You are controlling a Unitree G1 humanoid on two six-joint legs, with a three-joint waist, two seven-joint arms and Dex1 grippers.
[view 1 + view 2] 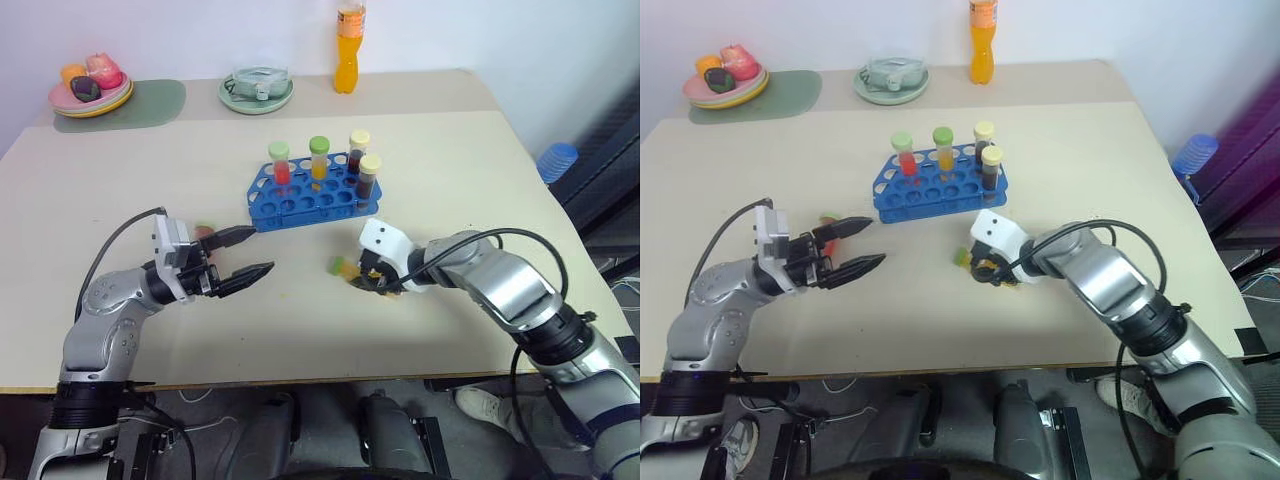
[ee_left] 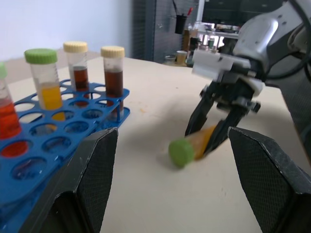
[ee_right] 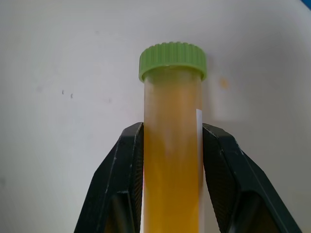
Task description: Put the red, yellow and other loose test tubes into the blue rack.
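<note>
The right gripper [image 3: 172, 145] pinches a green-capped tube of yellow liquid [image 3: 172, 145] just in front of the blue rack [image 1: 300, 205], mid-table [image 1: 120, 220]. The left gripper [image 1: 245, 255] hovers spread wide, holding nothing.

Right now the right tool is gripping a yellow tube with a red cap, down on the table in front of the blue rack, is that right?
Not quite: the cap is green, not red. The right wrist view shows the right tool shut on the yellow tube with a green cap. The rest holds: it is low over the table in front of the blue rack.
</note>
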